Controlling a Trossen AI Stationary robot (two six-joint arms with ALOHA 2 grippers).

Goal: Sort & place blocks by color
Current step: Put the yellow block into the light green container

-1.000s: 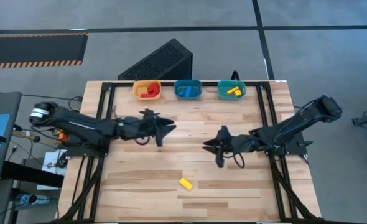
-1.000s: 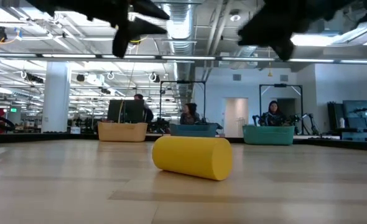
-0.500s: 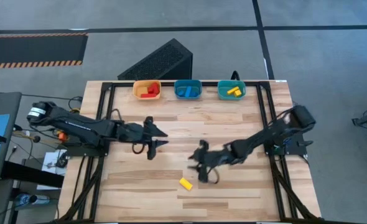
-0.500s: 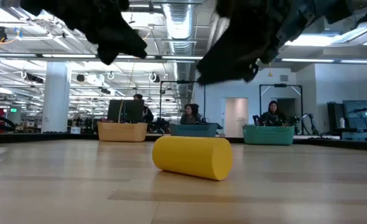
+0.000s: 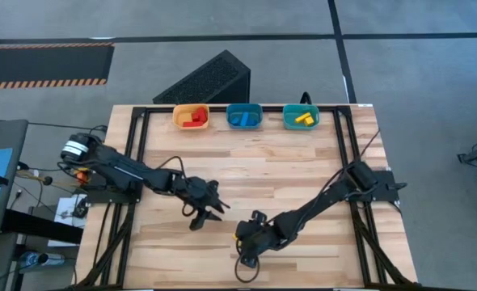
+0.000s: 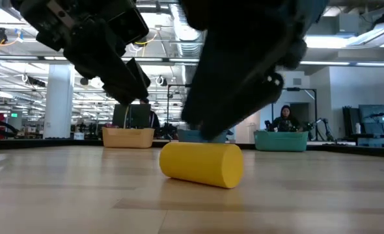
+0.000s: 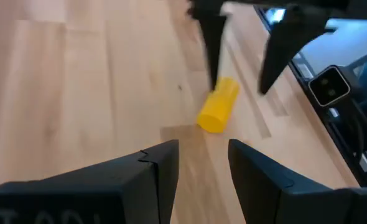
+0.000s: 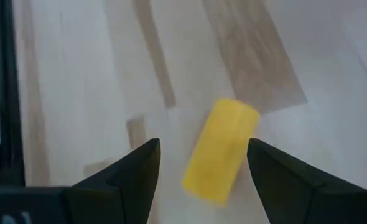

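Wooden planks make up the table [image 5: 303,174], which fills the middle of the high view inside a black frame. Both dark arms reach across it toward the lower centre of that frame: the left arm comes in from the left edge of the table, the right arm from the right edge. Along the table's far edge, at the upper centre of the high view, stand three small bins: an orange bin [image 5: 192,117] with red blocks [image 5: 194,120] in it, a blue bin [image 5: 244,116] with blue blocks [image 5: 241,120] in it, and a teal bin [image 5: 301,117] with yellow blocks [image 5: 305,119] in it. The right gripper [image 8: 201,163] is low over the table at the lower centre of the high view, its jaws spread wide with one finger on either side of the loose yellow block [image 8: 221,148]; in the right wrist view they do not touch it. The left gripper [image 7: 202,163] is just to the left of it in the high view, its jaws apart and holding nothing, pointed toward the same block. That yellow block, a short round bar, lies on its side on the bare wood in the lower centre of the table, well apart from the bins, and in the low view it sits at the middle of the frame under the right gripper.
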